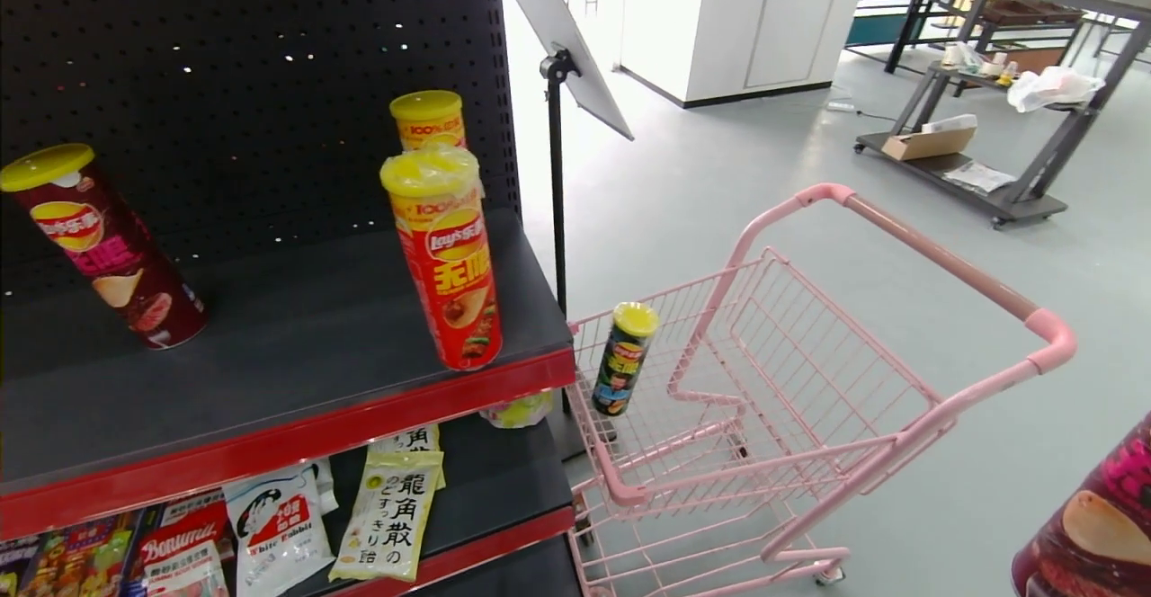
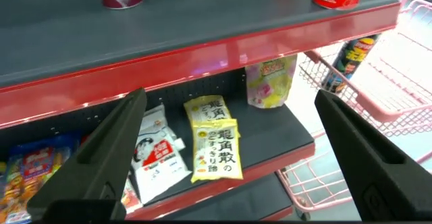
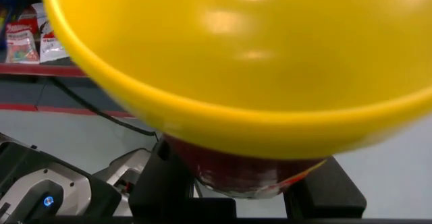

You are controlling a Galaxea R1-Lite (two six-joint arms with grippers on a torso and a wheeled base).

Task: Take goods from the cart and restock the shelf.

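Maroon chip can [image 1: 1093, 525] with a yellow lid [image 3: 236, 62] sits clamped in the right tool [image 3: 243, 196], low on the robot's right, on the far side of the pink cart [image 1: 944, 264] from the shelf [image 1: 297, 426] and well apart from it. The left tool [image 2: 229, 106] hangs with its fingers [image 2: 101, 156] wide apart, in front of the lower board [image 2: 287, 140], where yellow packets [image 1: 388, 512] and a white packet [image 1: 274, 525] lie. On the upper board [image 1: 270, 345] a red can [image 1: 447, 260] stands upright near the front edge, a second yellow-lidded can [image 1: 429, 118] stands behind it, and another maroon can [image 1: 103, 246] stands toward the left end. Inside the cart, a dark can [image 1: 623, 359] leans in the corner nearest the shelf
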